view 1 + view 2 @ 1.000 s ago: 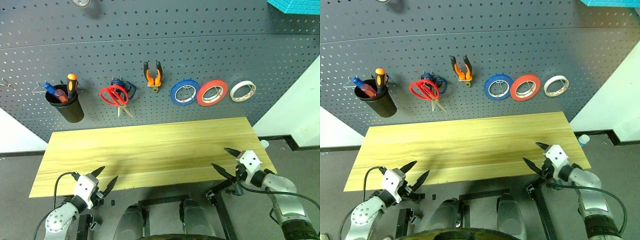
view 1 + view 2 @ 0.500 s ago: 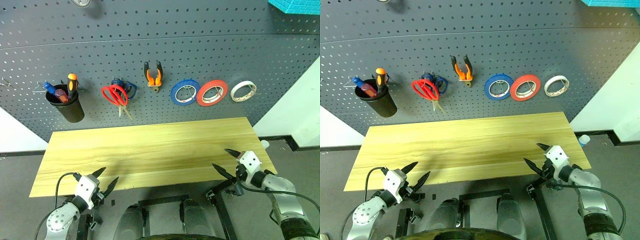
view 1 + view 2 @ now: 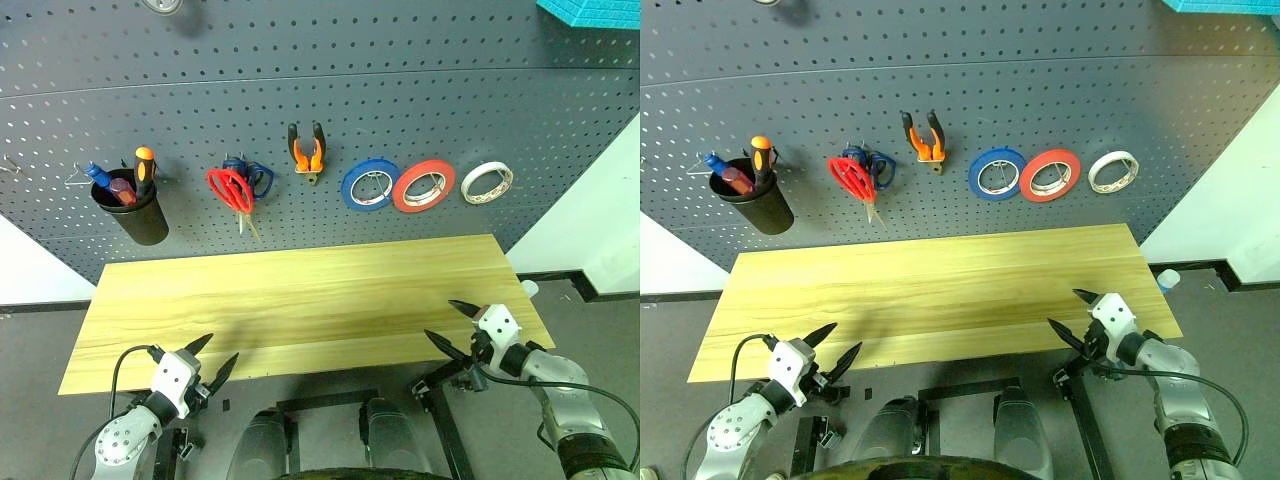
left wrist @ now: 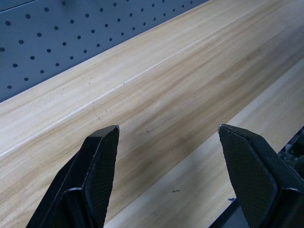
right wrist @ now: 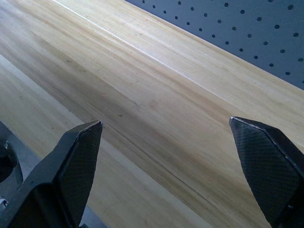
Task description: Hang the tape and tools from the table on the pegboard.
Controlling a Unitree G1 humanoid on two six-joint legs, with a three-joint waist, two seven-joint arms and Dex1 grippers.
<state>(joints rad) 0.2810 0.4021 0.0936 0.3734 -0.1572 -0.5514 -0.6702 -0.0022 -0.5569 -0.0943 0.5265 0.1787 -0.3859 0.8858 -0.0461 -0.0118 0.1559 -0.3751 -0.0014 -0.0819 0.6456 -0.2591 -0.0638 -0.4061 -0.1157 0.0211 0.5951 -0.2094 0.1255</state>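
Small whitish tape roll (image 3: 486,183), red-handled scissors (image 3: 231,190) and orange-and-black pliers (image 3: 305,152) are hanging on wire hooks of the dark grey pegboard (image 3: 400,90); the slim red-handled screwdriver (image 3: 121,188) is standing in a black cup (image 3: 135,215). Both the left gripper (image 3: 211,361) and right gripper (image 3: 450,323) are hovering apart and empty at the near edge of the light wooden surface (image 3: 300,300), seemingly because nothing remains to lift.

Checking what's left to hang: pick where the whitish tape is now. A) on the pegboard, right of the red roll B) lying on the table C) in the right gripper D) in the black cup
A: the whitish tape hangs on the pegboard just right of the red roll, apart from the table, and the right gripper is open with nothing between its fingers.
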